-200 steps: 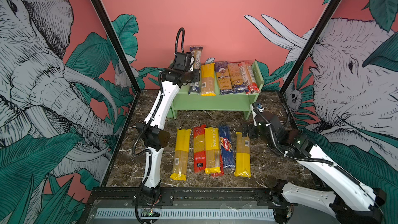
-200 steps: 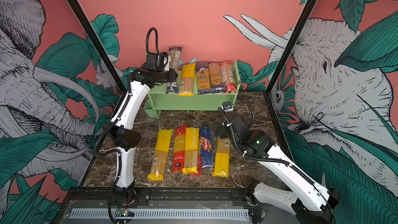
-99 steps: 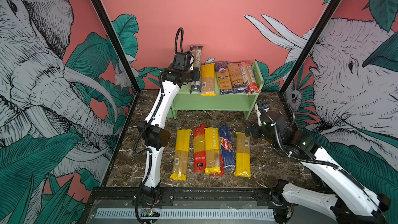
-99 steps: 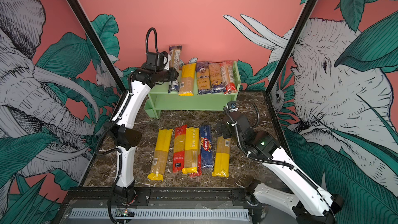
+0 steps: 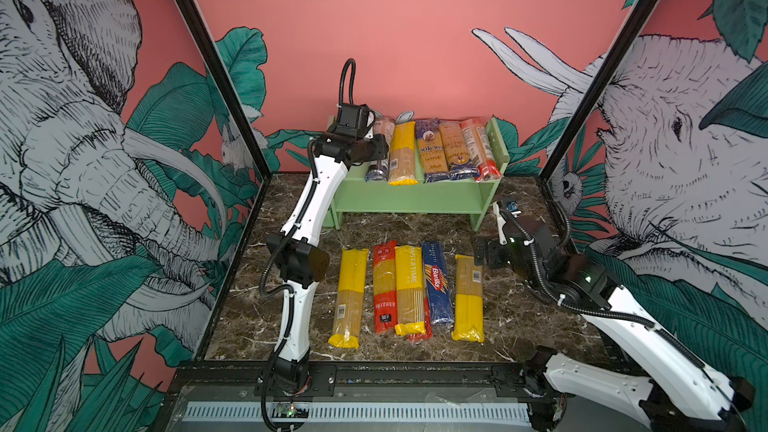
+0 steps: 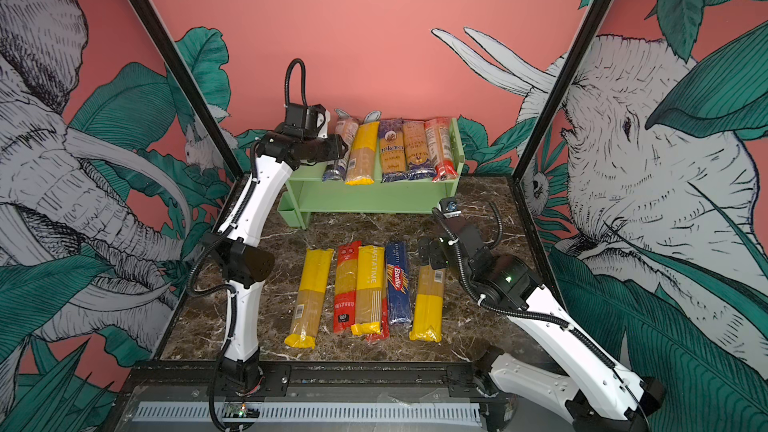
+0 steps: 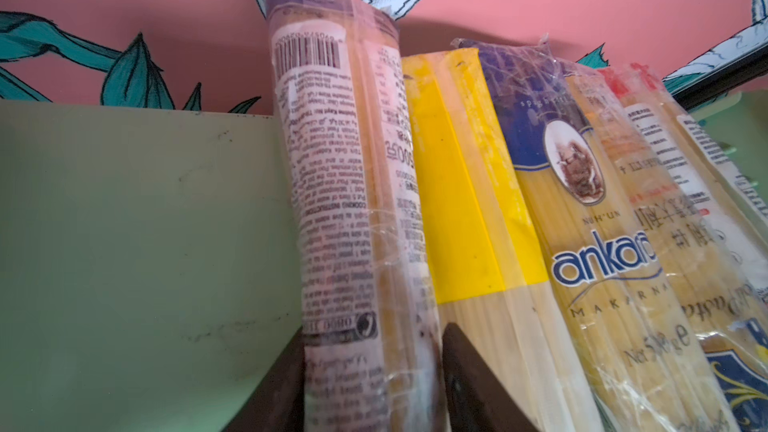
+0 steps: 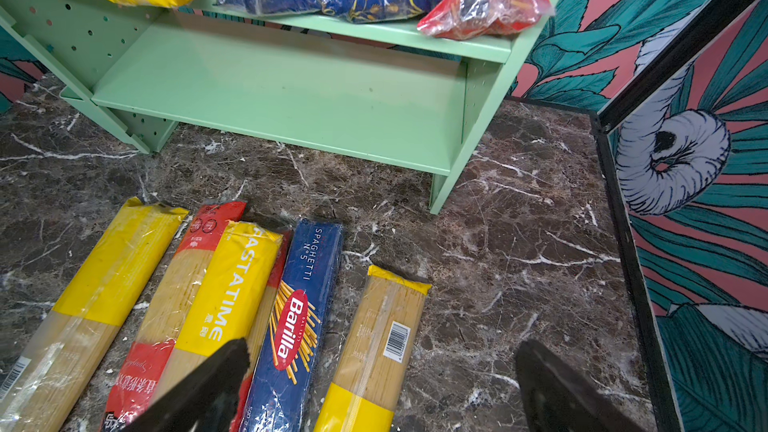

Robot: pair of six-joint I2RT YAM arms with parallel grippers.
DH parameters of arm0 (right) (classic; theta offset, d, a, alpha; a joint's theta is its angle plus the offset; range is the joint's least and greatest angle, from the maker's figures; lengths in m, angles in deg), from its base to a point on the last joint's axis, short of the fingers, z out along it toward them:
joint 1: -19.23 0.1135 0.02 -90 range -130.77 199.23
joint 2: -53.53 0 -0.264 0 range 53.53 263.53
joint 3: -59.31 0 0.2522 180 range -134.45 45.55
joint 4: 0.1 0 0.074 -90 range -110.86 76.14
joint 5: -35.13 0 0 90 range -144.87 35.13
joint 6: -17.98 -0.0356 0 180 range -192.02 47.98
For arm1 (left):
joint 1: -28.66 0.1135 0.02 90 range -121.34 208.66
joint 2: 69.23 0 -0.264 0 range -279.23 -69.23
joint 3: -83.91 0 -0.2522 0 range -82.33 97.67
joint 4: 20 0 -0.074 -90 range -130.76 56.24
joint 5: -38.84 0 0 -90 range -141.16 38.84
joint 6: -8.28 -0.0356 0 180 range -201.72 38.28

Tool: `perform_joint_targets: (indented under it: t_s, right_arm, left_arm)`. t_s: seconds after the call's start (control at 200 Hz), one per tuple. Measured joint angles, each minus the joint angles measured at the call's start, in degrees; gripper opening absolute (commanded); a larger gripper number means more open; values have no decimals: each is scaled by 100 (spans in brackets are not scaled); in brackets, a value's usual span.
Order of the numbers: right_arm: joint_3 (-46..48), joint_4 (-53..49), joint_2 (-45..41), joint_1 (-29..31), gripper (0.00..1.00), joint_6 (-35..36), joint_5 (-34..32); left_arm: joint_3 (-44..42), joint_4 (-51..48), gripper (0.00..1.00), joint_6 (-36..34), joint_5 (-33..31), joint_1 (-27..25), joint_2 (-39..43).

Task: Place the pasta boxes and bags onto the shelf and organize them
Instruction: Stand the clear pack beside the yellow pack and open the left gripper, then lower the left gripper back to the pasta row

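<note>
Five spaghetti packs [image 5: 432, 151] top the shelf [image 5: 407, 197]; six lie on the tabletop [image 5: 519, 317] (a red pack [image 8: 284, 251] half-buried). Left gripper [image 7: 374, 334] straddles the left-end pack [image 7: 332, 180], grip unclear; right gripper [image 8: 382, 344] gapes empty.

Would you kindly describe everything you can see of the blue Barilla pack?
The Barilla pack is a long, narrow, dark blue glossy packet with white SPAGHETTI N°5 lettering, a red oval logo and printed pasta strands. It lies flat on the marble table, one end toward the shelf, close beside the Pastatime pack, apart from the yellow-ended pack.
</note>
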Motion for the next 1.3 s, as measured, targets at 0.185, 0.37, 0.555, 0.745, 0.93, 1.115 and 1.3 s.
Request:
perform_joint_targets:
  t_s: [0.185,0.37,0.555,0.745,0.93,1.115,1.3]
  right_arm:
    - [0,0,-4,-2,99,-17,2]
    - [0,-4,-2,-2,99,-52,2]
    - [0,-87,-57,-2,99,-127,-2]
    - [0,-153,-179,-2,99,-151,-24]
    - [0,-188,-175,-2,99,-151,-22]
    - [0,-208,-175,-2,99,-149,-24]
    - [0,-214,-175,-2,99,-149,-22]
  left_arm:
    - [0,17,51,2,66,26,0]
    - [-2,22,50,7,107,28,0]
    - [-2,81,47,122,278,55,-35]
    - [-13,299,47,251,492,46,-118]
    - [-13,352,60,236,546,35,-129]
    - [-79,380,78,59,520,15,-96]
    - [-621,413,99,-291,433,-28,282]
